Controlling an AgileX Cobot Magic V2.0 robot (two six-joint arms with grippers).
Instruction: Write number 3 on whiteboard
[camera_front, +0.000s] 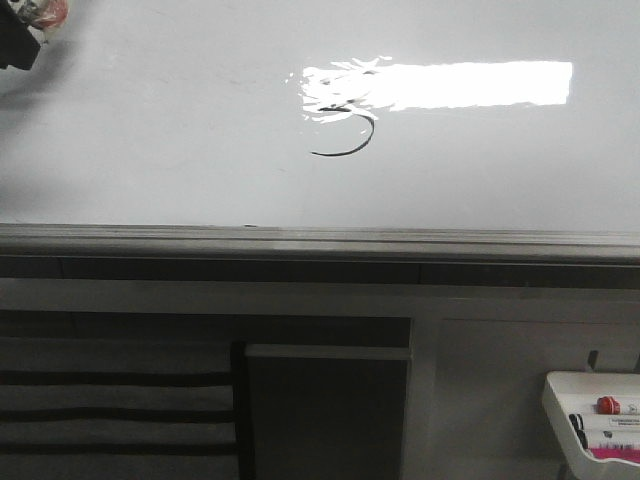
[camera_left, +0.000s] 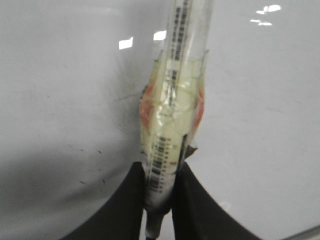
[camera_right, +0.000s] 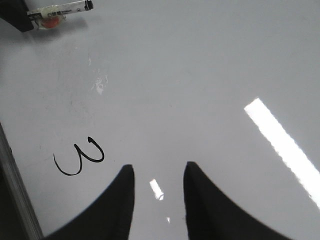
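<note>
Front view: the number 3 sits mid-whiteboard, its top lost in glare, well apart from the left gripper at the board's far corner. Left wrist view: jaws clenched on the marker, a light, stiff, likely slippery barrel best gripped at its taped midsection. Right wrist view: the right gripper hovers released and empty, the numeral just beside one finger.

Whiteboard: one
Drawn number 3: one, on the whiteboard
Tray: one, below the whiteboard; markers in it: at least two
Taped marker: one
</note>
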